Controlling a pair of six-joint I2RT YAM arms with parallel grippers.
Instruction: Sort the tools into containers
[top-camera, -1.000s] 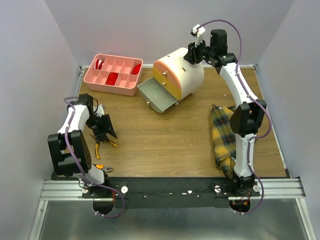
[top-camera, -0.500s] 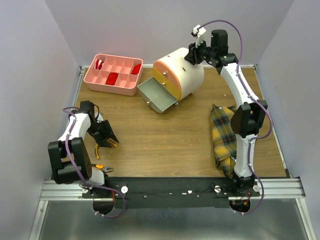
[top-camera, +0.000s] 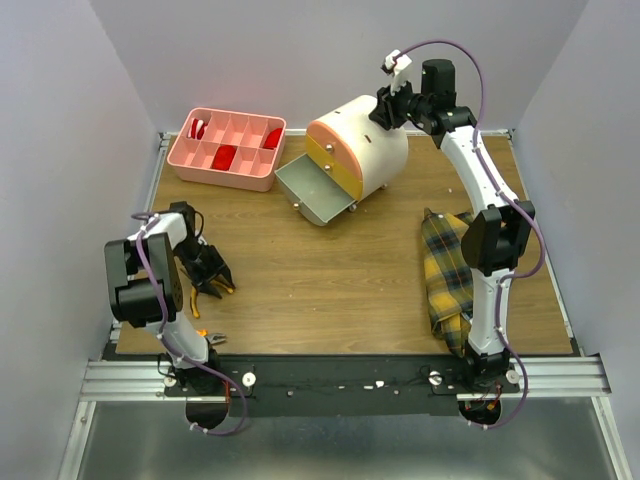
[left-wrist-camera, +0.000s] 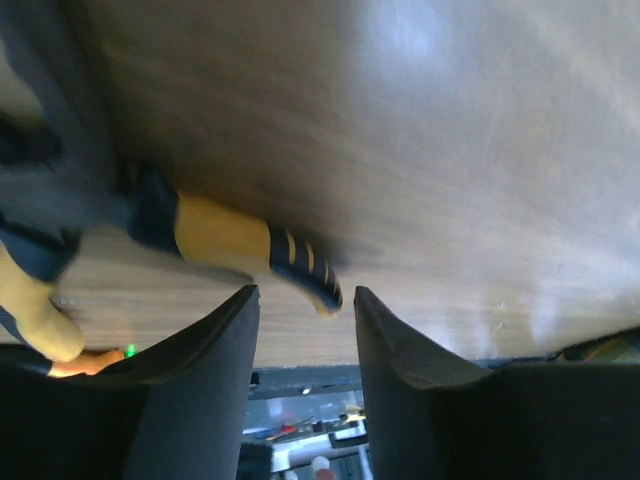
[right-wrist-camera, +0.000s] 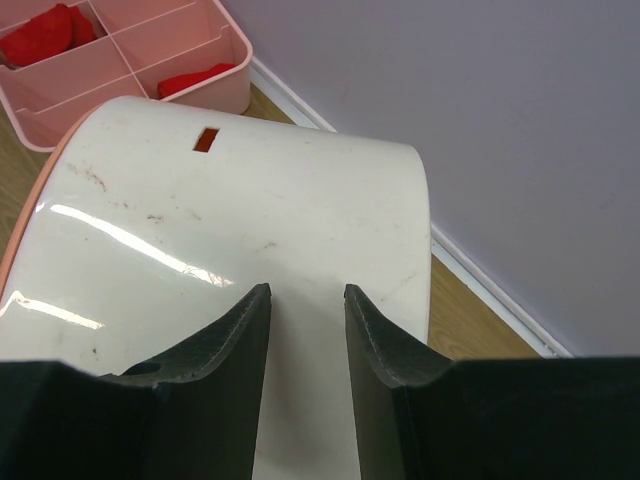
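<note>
The pink compartment tray (top-camera: 225, 150) stands at the back left and holds red pieces. The cream drawer unit (top-camera: 365, 140) with orange and yellow fronts stands at the back centre, its grey bottom drawer (top-camera: 315, 192) pulled open and empty. Pliers with yellow and black handles (top-camera: 196, 296) lie at the left. My left gripper (top-camera: 212, 276) is open right over them. In the left wrist view one handle (left-wrist-camera: 235, 240) lies just ahead of the open left gripper (left-wrist-camera: 305, 300). My right gripper (top-camera: 385, 110) is open, low over the unit's rounded top (right-wrist-camera: 250, 220).
A second tool with orange handles (top-camera: 206, 338) lies at the near left edge by the left arm's base. A yellow and dark plaid cloth (top-camera: 447, 262) lies at the right, next to the right arm. The pink tray's corner (right-wrist-camera: 150, 60) shows in the right wrist view.
My left gripper has come down closer to the pliers. The right arm has not moved.
</note>
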